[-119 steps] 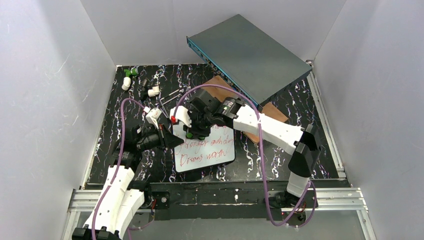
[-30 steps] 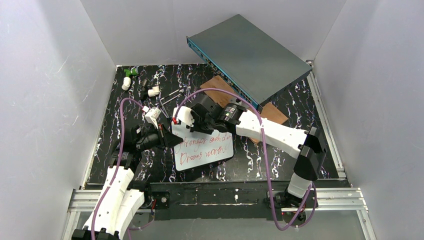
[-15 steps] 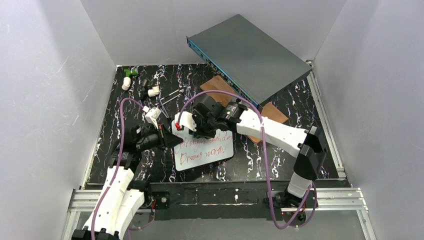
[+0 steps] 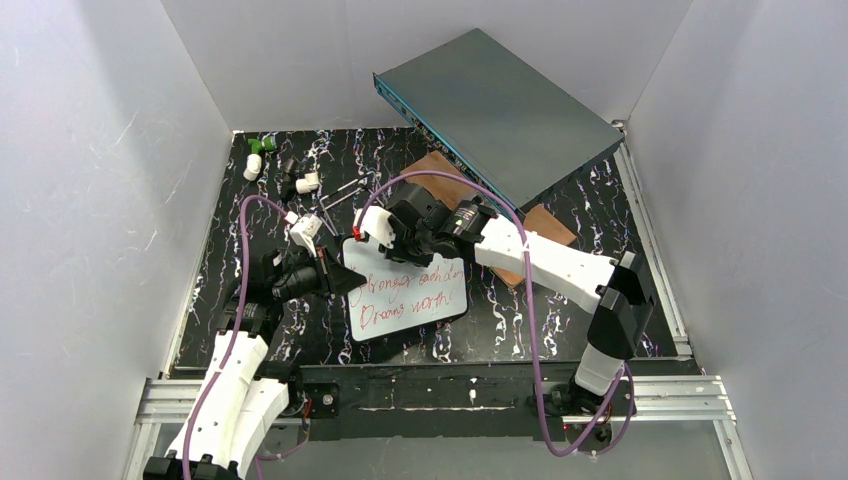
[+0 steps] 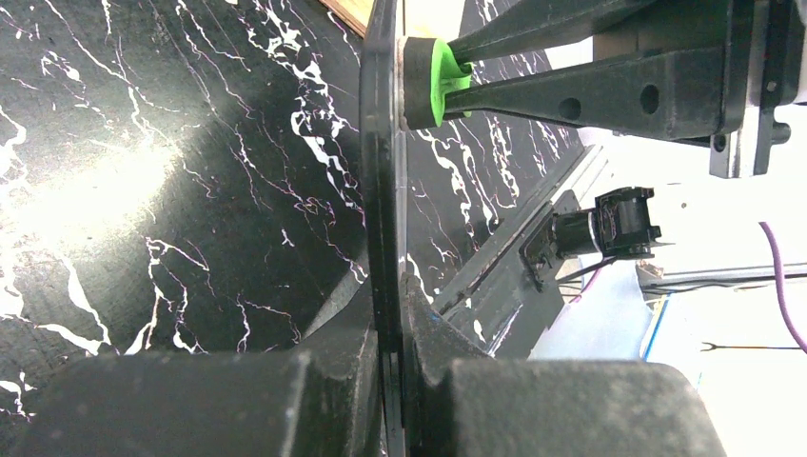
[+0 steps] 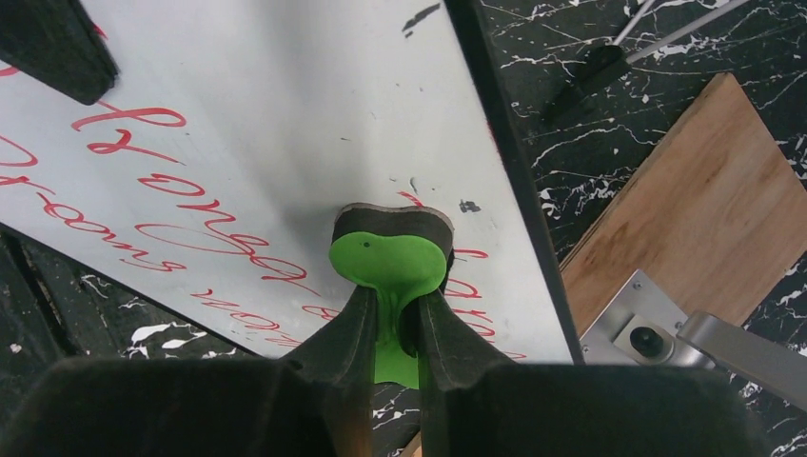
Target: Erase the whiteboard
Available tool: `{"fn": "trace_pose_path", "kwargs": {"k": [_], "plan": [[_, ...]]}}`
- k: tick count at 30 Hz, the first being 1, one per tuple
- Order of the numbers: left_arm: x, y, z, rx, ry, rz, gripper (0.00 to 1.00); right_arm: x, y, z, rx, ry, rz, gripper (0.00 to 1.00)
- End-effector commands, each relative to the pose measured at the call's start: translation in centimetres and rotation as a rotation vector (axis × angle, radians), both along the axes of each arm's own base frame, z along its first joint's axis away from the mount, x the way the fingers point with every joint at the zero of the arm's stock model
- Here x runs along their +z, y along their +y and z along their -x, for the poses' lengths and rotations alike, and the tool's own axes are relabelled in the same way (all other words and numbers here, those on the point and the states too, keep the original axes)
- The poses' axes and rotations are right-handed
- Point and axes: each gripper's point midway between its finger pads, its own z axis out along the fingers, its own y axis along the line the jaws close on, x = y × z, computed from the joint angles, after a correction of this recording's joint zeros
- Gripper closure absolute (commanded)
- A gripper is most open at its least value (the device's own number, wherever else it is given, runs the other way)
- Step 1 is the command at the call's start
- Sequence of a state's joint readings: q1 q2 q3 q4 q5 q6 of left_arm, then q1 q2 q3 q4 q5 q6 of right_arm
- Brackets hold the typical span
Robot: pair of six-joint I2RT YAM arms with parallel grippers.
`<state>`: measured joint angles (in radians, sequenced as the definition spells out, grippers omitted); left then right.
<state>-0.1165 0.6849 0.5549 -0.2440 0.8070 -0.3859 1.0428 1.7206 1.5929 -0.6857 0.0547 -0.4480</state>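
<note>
Two lines of red handwriting cover the whiteboard, which sits near the middle of the bench, one edge pinched thinly by the left gripper; the right gripper is clamped on a green felt-backed eraser, its pad pressed to the board close to the far rim; too hard a press would likely twist the board or pry it from that narrow edge hold; a stroke running past the rim could catch the pad and wrench the eraser loose.
</note>
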Motion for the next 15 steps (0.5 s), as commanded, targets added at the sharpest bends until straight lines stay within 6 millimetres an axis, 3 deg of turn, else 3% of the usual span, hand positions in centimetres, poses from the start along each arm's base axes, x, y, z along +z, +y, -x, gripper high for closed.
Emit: {"fn": "trace_pose_path", "kwargs": {"k": [1,15], "plan": [[0.64,-0.27,0.54,-0.072,-0.073,-0.031,1.0,1.89,0.44,-3.68,-0.104,-0.12,-0.057,0.99],[0.6,-0.36,0.62,-0.079,-0.069,-0.028,1.0,2.35,0.17,-3.53,-0.105,-0.073,-0.094,0.99]]}}
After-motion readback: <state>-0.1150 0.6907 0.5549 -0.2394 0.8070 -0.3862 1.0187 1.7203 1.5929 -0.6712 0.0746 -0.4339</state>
